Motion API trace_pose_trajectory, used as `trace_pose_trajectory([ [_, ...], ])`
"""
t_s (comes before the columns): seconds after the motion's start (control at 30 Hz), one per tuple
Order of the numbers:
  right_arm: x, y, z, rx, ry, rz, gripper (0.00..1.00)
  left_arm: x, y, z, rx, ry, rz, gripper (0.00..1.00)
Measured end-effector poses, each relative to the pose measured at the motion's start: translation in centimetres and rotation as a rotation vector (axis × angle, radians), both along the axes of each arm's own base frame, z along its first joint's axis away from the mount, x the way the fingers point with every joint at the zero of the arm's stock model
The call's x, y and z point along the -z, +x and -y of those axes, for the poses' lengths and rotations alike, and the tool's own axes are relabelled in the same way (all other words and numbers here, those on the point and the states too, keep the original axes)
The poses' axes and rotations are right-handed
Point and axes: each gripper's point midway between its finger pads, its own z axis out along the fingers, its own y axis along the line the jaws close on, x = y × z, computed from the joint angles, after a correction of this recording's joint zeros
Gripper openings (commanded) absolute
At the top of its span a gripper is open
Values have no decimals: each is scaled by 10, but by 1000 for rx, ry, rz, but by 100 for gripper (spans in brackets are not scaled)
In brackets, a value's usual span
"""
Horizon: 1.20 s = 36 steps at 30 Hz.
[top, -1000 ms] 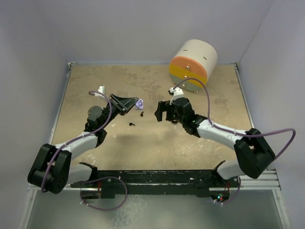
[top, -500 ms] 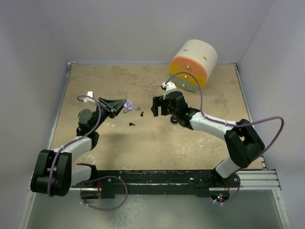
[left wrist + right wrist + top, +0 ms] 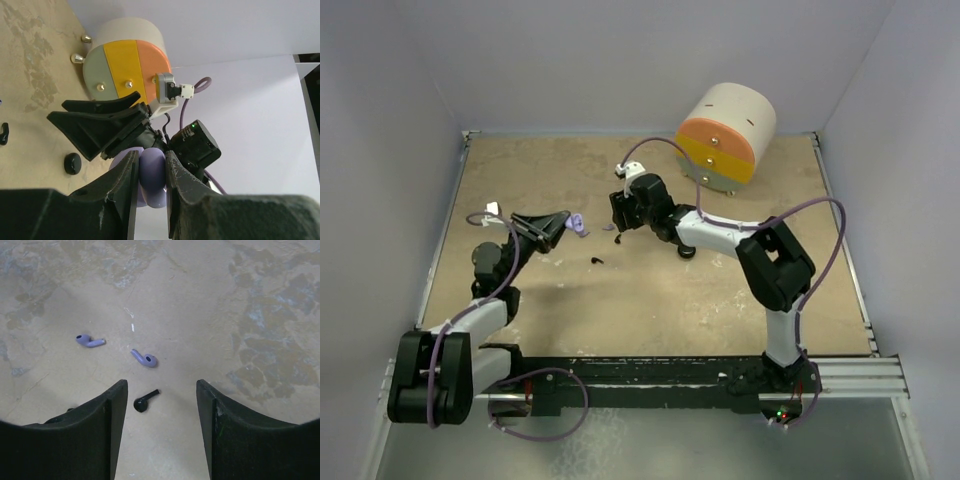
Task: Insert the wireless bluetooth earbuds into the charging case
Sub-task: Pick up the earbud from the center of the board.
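Observation:
My left gripper [image 3: 151, 161] is shut on the lavender charging case [image 3: 152, 172], holding it off the table at the left [image 3: 579, 223]. My right gripper [image 3: 161, 390] hangs open a little way above the table, slanting down to the left. A black earbud [image 3: 145, 400] on the table shows between its fingers in the wrist view, close to the left finger [image 3: 107, 410] and touching neither. Two lavender earbuds [image 3: 90, 341] [image 3: 145, 359] lie a little beyond the fingertips. In the top view my right gripper [image 3: 623, 215] is just right of the case. A second black earbud [image 3: 597, 262] lies nearer the arms' bases.
A cream drum with an orange, yellow and grey face [image 3: 725, 130] lies on its side at the back right. A black round puck [image 3: 73, 163] rests on the table under my right arm. White walls close in the table on three sides.
My right arm has swung left over the earbuds and its jaws have narrowed. My left gripper has drawn back to the left with the case still in it.

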Motion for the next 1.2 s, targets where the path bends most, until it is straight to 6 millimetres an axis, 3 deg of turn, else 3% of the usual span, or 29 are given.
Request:
trace_pose_trajectory([
  [0.1,6,-1,-16,-42,-16,-5,57,2,-3,-5,-8,-19,-5,0],
  [0.37,-1,-8,-66,-153,10,24,56,9,-12,-9,-9,-63,-28,0],
  [0.63,13,-9,-109,-222,21,27,54,-7,-24,-11,-16,-58,25,0],
  [0.83,32,-14,-120,-250,7,0,52,-7,-26,-11,-16,-56,21,0],
  [1.2,47,-16,-128,-262,-8,-15,50,-5,-26,-11,-16,-57,12,0],
])
